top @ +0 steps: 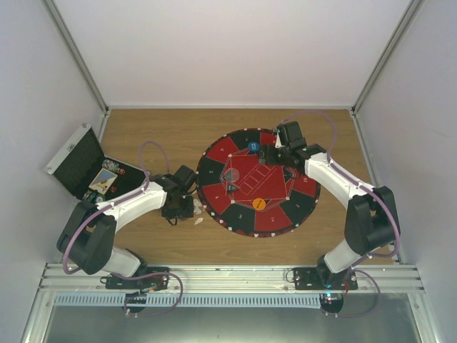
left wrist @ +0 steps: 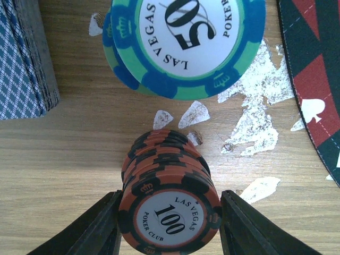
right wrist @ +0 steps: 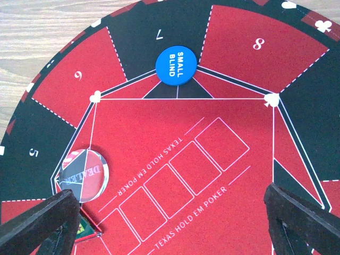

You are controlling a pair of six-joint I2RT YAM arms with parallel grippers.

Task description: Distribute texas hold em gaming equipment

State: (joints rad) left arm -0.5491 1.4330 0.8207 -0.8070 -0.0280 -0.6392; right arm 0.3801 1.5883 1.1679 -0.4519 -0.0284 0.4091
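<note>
L. wrist view, near to far: the left gripper (left wrist: 170, 204) has both black fingers (left wrist: 95, 228) pressed against the sides of a stack of dark red, black-striped round poker chips (left wrist: 169, 226). The top face reads "LAS VEGAS 100 POKER CLUB". The wooden table (left wrist: 64, 159) lies beneath, w/ white scuffed patches (left wrist: 255, 122) around the stack. Just beyond, apart from the stack, are two overlapping teal-and-blue striped chips (left wrist: 186, 48) marked "LAS VEGAS 50 POKER". Far left is a deck of playing cards w/ blue-and-white lattice backs (left wrist: 21, 58). At the right edge is the rim of the large round red-and-black mat (left wrist: 313, 79), w/ a white spade.

R. wrist view: the right gripper (right wrist: 170, 191) has its fingers spread wide w/ nothing between them. It hangs above the mat's red centre, which is printed "TEXAS HOLD EM POKER" twice beside a row of card outlines. Near left, a clear round button (right wrist: 85, 174) lettered "DEALER" rests on the mat by sector 5. Farther off, a blue round disc (right wrist: 177, 66) reads "SMALL BLIND" at the foot of sector 7; sectors 6 and 8 flank it.

Overhead view: the left gripper is over bare table just left of the mat. An orange round disc (top: 259, 204) lies on the mat's near side, its writing too small to read. Far left is an open black aluminium-edged case (top: 82, 168); the small items inside are not legible.
</note>
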